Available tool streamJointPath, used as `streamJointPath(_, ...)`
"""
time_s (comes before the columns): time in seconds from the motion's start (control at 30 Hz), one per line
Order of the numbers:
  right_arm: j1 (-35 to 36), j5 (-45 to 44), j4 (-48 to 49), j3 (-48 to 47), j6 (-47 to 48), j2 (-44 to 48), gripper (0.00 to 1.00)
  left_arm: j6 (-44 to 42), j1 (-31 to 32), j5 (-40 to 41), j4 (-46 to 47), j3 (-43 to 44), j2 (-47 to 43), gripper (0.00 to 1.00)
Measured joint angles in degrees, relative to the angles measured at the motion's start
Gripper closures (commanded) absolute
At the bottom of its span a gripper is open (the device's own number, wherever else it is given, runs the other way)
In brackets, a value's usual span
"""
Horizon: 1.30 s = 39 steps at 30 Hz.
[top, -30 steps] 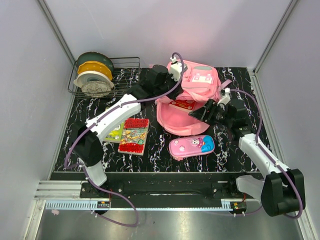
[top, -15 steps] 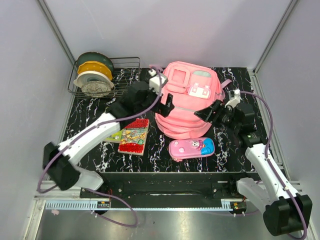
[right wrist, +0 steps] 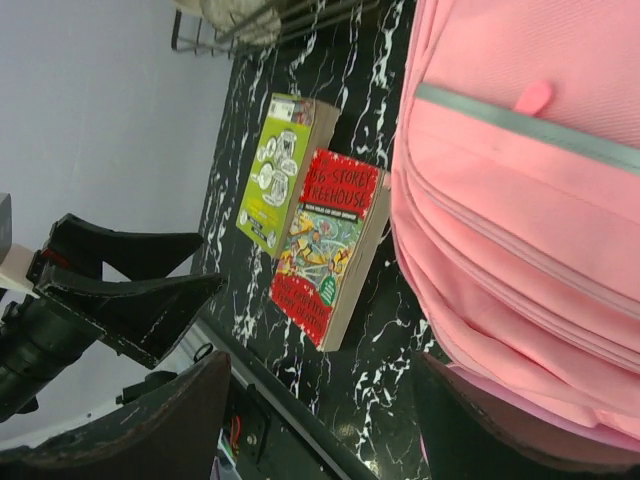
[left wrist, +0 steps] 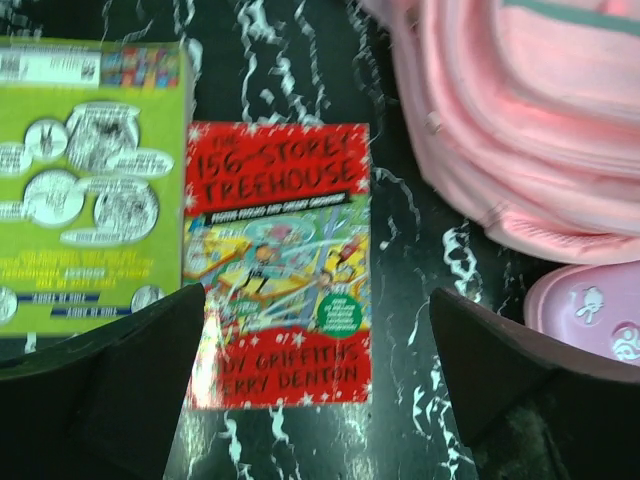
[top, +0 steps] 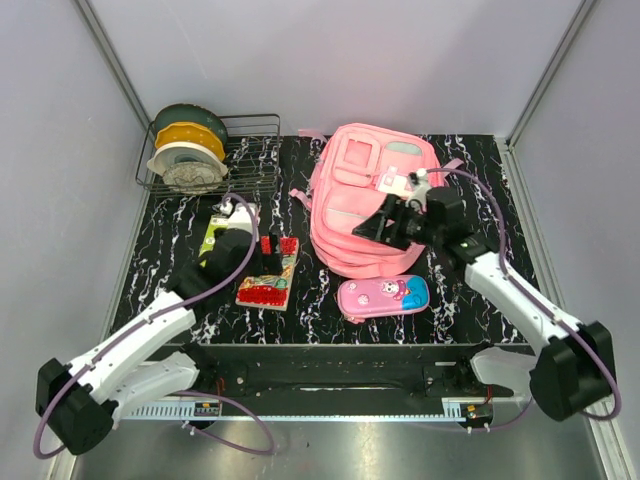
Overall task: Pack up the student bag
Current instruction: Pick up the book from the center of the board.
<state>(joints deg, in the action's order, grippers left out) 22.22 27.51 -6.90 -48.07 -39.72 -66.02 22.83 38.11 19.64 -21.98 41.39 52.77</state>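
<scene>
The student bag (top: 345,215) is laid flat toward the back of the tabletop (top: 320,310). The left fingers (left wrist: 120,390) are held wide apart over a red book (left wrist: 280,270) beside it; the right fingers (right wrist: 170,430) are spread above its front.

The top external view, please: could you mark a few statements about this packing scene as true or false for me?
1. The pencil case lies between the student bag and the arms' bases. True.
2. The left claw is shut on the red book. False: it is open, hovering over it.
3. A green book lies beside the red book. True.
4. The wire rack is empty. False: it holds spools.
</scene>
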Motion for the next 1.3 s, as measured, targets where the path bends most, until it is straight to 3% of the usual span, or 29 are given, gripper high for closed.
streamJointPath(0.23,6.40,-1.14,-0.37,-6.05,-0.17,-11.13,0.23,8.39,-4.57,1.14,-6.14,-3.37,-4.24,0.01)
streamJointPath(0.4,11.32,-1.55,-0.26,-8.00,-0.83,-17.29,0.23,11.69,-11.65,-1.90,-8.33,-5.90,-8.55,0.01)
streamJointPath(0.53,13.81,-1.99,-0.33,-8.79,-1.79,-20.96,0.23,14.03,-13.46,-5.33,-7.85,-9.90,-10.32,0.01)
streamJointPath(0.77,17.62,-2.43,0.09,-12.04,-3.52,-27.61,0.24,16.85,-14.73,-11.26,-5.84,-15.98,-7.76,0.01)
streamJointPath(1.0,19.82,-1.92,0.50,-14.69,-4.42,-33.97,0.24,18.05,-15.69,-15.85,3.32,-18.08,-0.57,0.01)
streamJointPath(1.13,20.44,-1.38,0.70,-15.89,-4.70,-36.20,0.24,17.25,-15.82,-16.41,6.08,-16.76,3.32,0.01)
streamJointPath(1.3,20.94,-1.33,1.14,-16.79,-5.03,-37.99,0.24,15.80,-15.82,-13.79,3.45,-16.57,0.72,0.01)
